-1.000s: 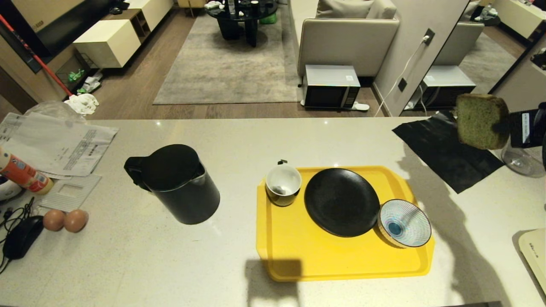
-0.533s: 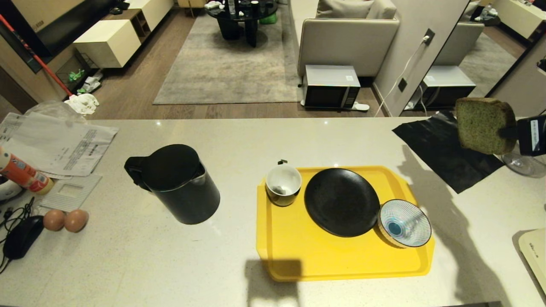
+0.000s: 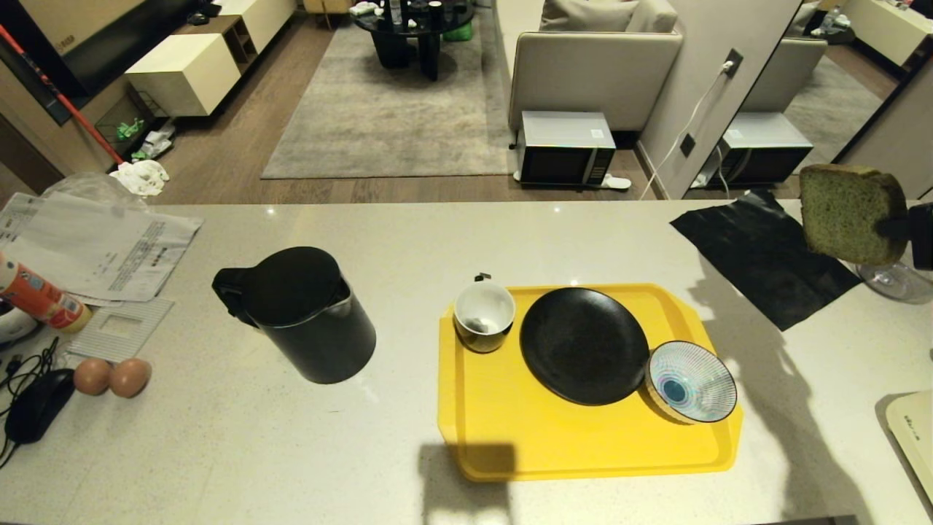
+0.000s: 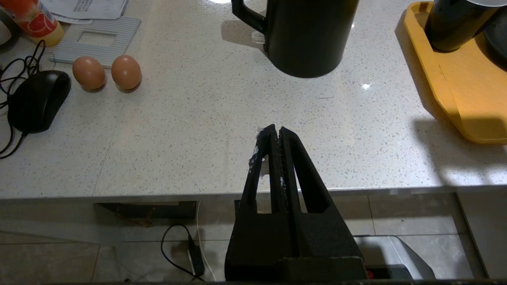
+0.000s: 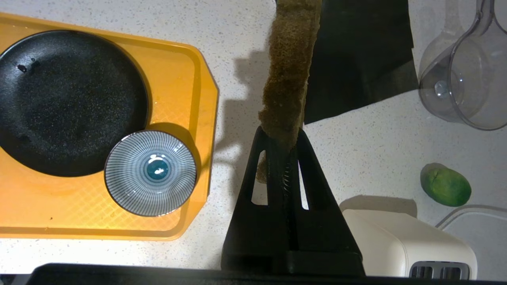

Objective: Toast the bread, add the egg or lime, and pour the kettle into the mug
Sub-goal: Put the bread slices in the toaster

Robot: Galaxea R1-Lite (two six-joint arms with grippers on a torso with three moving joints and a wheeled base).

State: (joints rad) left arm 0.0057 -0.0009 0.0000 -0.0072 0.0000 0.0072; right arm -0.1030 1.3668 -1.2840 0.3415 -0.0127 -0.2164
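My right gripper (image 5: pixel 283 136) is clamped on the bread (image 5: pixel 289 67), pinching one edge so the slice stands out ahead of my fingertips, in the air above the countertop (image 3: pixel 408 240). The toaster (image 5: pixel 408 241) sits down beside the gripper's base, so I judge the slice has to come back and down to its slots.

The grip is my main worry. The soft crumb already looks squeezed where the jaws bite, and with so little of it held, a quick swing could tear the slice or let it droop and slip out. If it falls, it lands on the black sheet (image 5: pixel 356 55) ahead or on the bare counter.

The lime (image 5: pixel 445 185) lies near the toaster, off to one side of my gripper, and the clear jug (image 5: pixel 463 79) stands ahead on that same side; a wide sweep could knock either. A tilted slice could also catch the slot's rim and fold.

My left gripper (image 4: pixel 275 132) is pressed together, holding nothing, at the counter's near edge, with the kettle (image 4: pixel 309 35) well ahead of it.
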